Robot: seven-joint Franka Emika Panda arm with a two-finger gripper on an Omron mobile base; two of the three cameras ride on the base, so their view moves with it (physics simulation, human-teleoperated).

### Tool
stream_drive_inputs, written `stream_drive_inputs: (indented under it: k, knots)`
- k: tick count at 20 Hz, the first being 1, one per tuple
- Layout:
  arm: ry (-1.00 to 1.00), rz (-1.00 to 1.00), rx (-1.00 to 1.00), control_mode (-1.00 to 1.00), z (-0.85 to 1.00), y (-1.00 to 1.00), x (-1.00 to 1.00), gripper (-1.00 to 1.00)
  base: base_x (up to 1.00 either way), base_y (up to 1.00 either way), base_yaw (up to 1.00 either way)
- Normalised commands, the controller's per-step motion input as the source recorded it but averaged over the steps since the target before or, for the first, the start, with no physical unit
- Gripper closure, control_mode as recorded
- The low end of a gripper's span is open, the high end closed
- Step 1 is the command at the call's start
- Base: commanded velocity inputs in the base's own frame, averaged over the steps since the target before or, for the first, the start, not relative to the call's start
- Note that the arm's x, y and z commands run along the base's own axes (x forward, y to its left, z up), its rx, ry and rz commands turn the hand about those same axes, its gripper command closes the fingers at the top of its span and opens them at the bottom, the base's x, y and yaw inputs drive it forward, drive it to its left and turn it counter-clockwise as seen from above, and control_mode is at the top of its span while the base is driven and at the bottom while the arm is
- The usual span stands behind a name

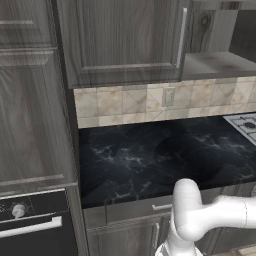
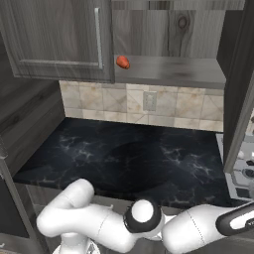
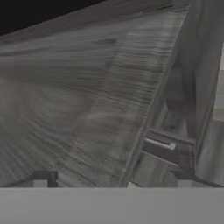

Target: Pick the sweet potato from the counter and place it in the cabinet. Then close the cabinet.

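Your end effector (image 3: 112,179) shows at the bottom of the hand view as two dark finger tips set far apart, so it's spread wide and pinching nothing. Right in front of it is a big wood-grain panel with an edge running diagonally up the frame; likely the open cabinet door (image 3: 87,100), can't be sure which face.

Progress: the sweet potato (image 2: 123,62) already sits on the grey shelf (image 2: 173,69) of the cabinet (image 2: 59,39), upper middle of the right base view, just beside the edge of the closed left door. Pick and place look done. The tabletop (image 2: 129,158) across the middle of that frame carries nothing you'd need.

What's left: closing the cabinet. The right door (image 2: 240,89) stands swung out along the right edge of the right base view, shelf exposed.

Potato versus end effector: well apart, I'd judge. The potato is back on the shelf at upper centre; your end effector is off by the door panel toward the right. Expect a push on that door next.
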Motion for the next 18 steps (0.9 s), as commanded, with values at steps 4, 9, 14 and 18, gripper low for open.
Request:
stream_drive_inputs:
  k: [4,9,14,18]
  knots:
    - [-0.02,0.28,-0.49,-1.0,0.68,0.58,-0.01,-1.0,0.0,0.0,0.0]
    - [0.01,0.21,-0.37,-1.0,0.62,0.93,-0.1,-1.0,0.0,0.0,0.0]
    - [0.05,0.09,-0.3,-1.0,0.49,1.0,-0.27,-1.0,0.0,0.0,0.0]
    - [0.01,0.0,-0.3,-1.0,0.45,1.0,-0.16,-1.0,0.0,0.0,0.0]
